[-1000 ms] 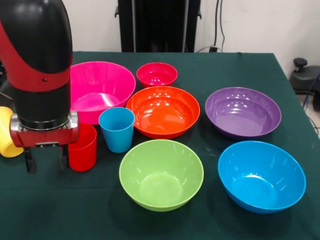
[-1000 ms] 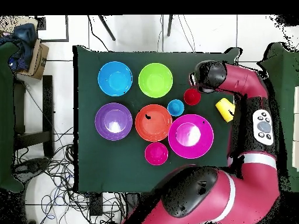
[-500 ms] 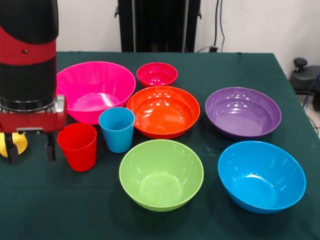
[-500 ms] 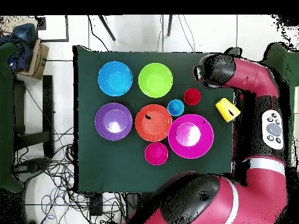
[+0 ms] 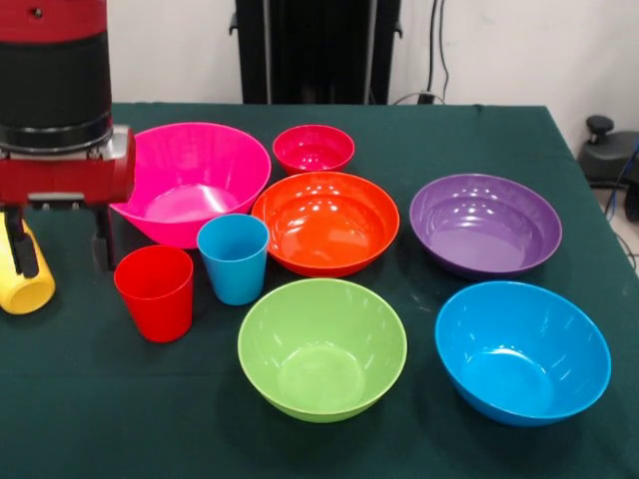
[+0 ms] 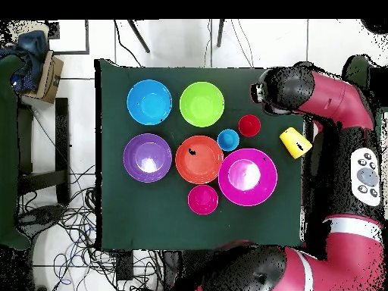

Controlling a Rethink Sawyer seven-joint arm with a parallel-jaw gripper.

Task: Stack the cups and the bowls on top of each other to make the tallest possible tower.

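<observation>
Yellow cup (image 5: 22, 277) at left edge of front view, lying on its side, long axis roughly toward the camera, glossy. Red cup (image 5: 155, 292) and light blue cup (image 5: 233, 257) upright, mouths up, side by side at lower left. Gripper (image 5: 58, 241) hangs above, jaws apart and empty, one finger (image 5: 20, 242) over the yellow cup. Bowls unstacked, all upright: hot pink bowl (image 5: 190, 180), orange bowl (image 5: 324, 222).

The bowls, such as the orange bowl (image 5: 325, 222) and the purple bowl (image 5: 486, 224), look like smooth glossy plastic with bright reflections. The red cup (image 5: 155, 292) has the same shiny plastic look. The table cover (image 5: 479, 140) is matt dark green cloth.
</observation>
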